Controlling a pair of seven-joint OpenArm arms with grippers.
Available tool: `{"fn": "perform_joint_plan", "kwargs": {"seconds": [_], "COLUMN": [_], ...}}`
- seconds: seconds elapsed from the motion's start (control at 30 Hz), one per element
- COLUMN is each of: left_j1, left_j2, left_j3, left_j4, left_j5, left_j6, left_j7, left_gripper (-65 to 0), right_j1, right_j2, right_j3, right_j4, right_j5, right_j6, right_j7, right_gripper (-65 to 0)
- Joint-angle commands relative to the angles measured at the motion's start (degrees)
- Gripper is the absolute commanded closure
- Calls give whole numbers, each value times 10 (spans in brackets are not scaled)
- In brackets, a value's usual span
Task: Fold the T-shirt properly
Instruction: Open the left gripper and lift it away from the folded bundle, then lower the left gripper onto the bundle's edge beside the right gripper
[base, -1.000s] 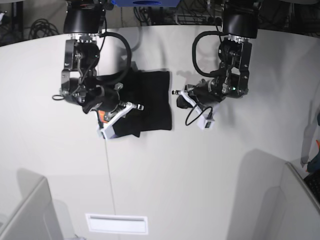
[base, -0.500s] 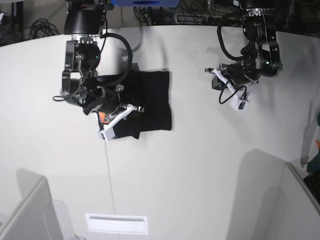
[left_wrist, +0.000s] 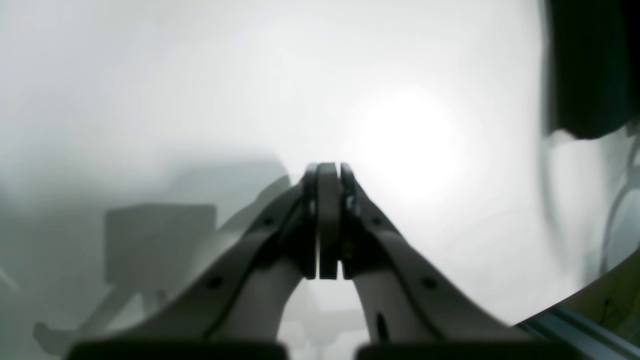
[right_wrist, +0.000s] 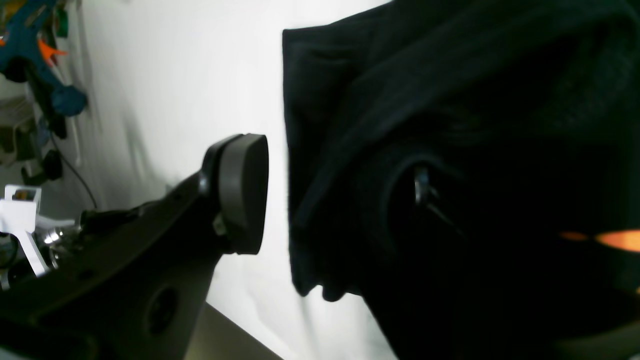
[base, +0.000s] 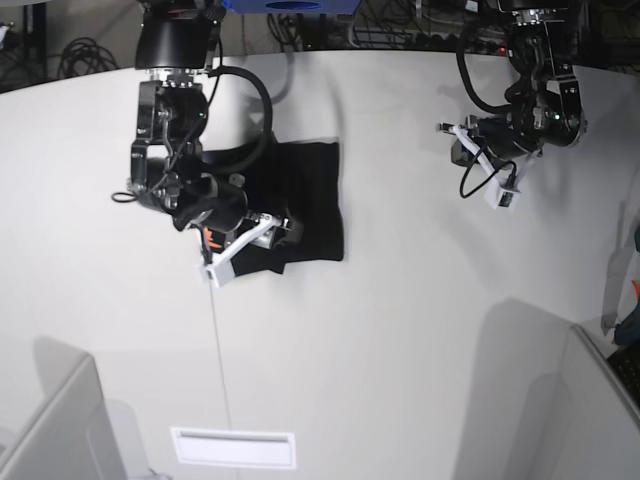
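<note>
Since the earlier base frames, the left tool has travelled from beside the T-shirt toward the far right of the surface and now stands well apart from the cloth; the right tool has spread its fingers over the cloth, where before they were nearly together. Left wrist view: left tool fingers pressed together, nothing between them; pale surface beneath; a dark blurred shape at the upper right edge cannot be identified. Right wrist view: T-shirt fills the right half as folded black layers lying on the white surface; one grey finger pad stands just beside the cloth edge, clear of it; the opposite finger is lost in the dark cloth; a small orange patch of print shows at the right edge. Base view: T-shirt lies as a compact black rectangle at the left-centre of the surface, under the right arm; right tool fingers apart.
</note>
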Motion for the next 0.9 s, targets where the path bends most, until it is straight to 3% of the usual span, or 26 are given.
{"fn": "perform_joint_plan", "kwargs": {"seconds": [0.0, 0.63, 0.7, 0.77, 0.87], "left_j1": [-4, -9, -9, -9, -9], "left_j2": [-7, -11, -23, -28, -28], "left_j3": [-2, -2, -2, -3, -8], "left_j4": [11, 6, 6, 6, 8], "left_j5": [-6, -4, -6, -6, -6], "left_j6": [-4, -4, -4, -4, -4], "left_j7": [-8, -8, -9, -9, -9], "left_gripper": [0, 0, 0, 0, 0], "right_j1": [15, 34, 43, 45, 48], "right_j2": [-7, -14, -7, 21, 60], "right_j3": [-16, -171, -172, -172, -152], "right_j4": [9, 15, 22, 45, 90], "right_j5": [16, 38, 82, 107, 85], "right_j6": [2, 1, 1, 1, 0], "right_j7": [5, -8, -9, -3, 9], "right_gripper": [-335, -333, -333, -333, -332]}}
